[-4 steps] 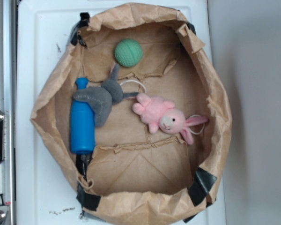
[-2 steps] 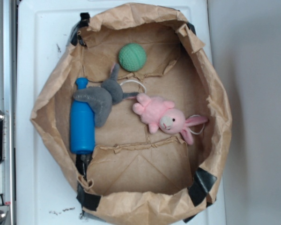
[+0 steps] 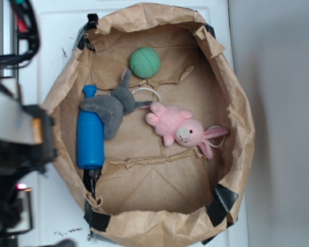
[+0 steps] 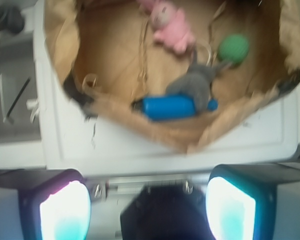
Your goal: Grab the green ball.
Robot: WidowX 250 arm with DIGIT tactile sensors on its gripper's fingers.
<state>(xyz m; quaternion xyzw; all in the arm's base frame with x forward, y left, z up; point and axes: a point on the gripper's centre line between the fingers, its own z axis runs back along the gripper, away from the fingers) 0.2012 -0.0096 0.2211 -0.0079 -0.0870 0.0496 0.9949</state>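
No writing legible on green ball (image 3: 145, 63) or bag (image 3: 236, 154)

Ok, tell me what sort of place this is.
Probably a lab-style robot test bench, not a home: a white tabletop holds a taped-open paper bag of small props, the green ball, a pink plush bunny and a blue bottle.

The green ball (image 3: 145, 63) is lying loose on the creased floor of the opened brown paper bag (image 3: 237, 98), toward twelve o'clock in the exterior view. It is small, round and mint-green with a finely dimpled skin. In the wrist view it (image 4: 234, 48) is showing blurred, toward two o'clock.
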